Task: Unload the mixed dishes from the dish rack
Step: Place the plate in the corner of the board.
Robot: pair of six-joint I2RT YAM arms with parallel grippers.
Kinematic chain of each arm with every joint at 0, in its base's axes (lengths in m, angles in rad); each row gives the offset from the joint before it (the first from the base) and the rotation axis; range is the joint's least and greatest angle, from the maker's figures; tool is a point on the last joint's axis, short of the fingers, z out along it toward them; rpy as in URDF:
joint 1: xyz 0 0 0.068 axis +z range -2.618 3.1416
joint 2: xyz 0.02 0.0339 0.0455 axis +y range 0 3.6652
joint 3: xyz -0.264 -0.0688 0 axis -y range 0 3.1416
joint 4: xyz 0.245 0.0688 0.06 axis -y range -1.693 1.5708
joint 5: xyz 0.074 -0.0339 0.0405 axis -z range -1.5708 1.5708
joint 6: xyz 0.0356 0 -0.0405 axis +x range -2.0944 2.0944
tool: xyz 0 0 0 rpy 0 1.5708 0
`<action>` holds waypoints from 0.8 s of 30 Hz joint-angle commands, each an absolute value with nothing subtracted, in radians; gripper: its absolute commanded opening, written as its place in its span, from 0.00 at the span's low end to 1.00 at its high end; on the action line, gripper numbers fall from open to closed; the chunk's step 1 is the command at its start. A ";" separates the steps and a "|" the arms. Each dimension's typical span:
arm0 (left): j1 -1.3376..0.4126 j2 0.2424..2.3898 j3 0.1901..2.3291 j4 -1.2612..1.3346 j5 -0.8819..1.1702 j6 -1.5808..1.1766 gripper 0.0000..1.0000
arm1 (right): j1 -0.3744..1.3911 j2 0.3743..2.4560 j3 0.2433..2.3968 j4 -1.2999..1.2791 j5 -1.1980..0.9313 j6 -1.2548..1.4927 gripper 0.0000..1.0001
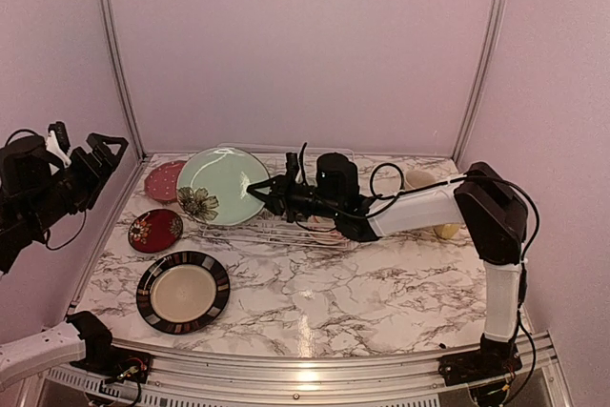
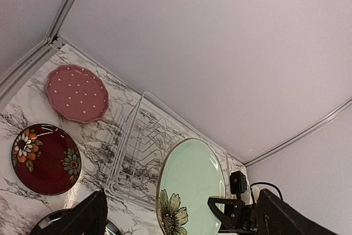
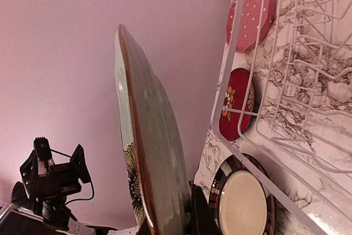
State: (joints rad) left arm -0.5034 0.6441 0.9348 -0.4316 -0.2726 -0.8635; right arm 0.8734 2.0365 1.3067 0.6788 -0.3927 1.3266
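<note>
Your right gripper clamped the pale green flowered plate by its rim, upright at the left end of the dish rack. Your left gripper hung wide open, empty, well off left.

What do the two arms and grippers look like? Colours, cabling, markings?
Both alike: white link shells, black joint housings. Right arm has loose black cables looping near its wrist; right gripper is all black. Left arm follows the same scheme; left gripper is black with angular open-frame fingers. No markings legible.
</note>
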 commanded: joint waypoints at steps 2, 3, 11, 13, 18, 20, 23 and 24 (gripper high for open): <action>-0.502 0.586 1.047 -0.666 -0.422 -0.779 0.99 | 0.901 2.017 1.382 0.694 -0.347 1.264 0.00; -0.502 0.583 1.064 -0.673 -0.420 -0.775 0.99 | 0.906 2.019 1.384 0.678 -0.341 1.256 0.00; -0.502 0.580 1.109 -0.681 -0.390 -0.764 0.99 | 0.994 2.086 1.426 0.598 -0.286 1.227 0.00; -0.502 0.589 1.111 -0.674 -0.392 -0.753 0.99 | 1.015 2.118 1.433 0.607 -0.292 1.255 0.00; -0.502 0.604 1.110 -0.662 -0.364 -0.756 0.99 | 1.073 2.170 1.455 0.582 -0.291 1.256 0.00; -0.502 0.598 1.094 -0.649 -0.358 -0.761 0.99 | 1.090 2.183 1.454 0.573 -0.280 1.256 0.00; -0.502 0.591 1.071 -0.627 -0.354 -0.763 0.99 | 1.105 2.213 1.459 0.574 -0.282 1.272 0.00; -0.502 0.593 1.067 -0.621 -0.347 -0.762 0.99 | 1.108 2.222 1.460 0.574 -0.282 1.283 0.00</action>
State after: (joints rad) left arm -0.5030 0.5976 1.0924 -0.6357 -0.3664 -0.7731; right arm 1.0943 2.2150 1.3949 0.4946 -0.2859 1.2335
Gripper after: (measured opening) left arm 0.990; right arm 0.084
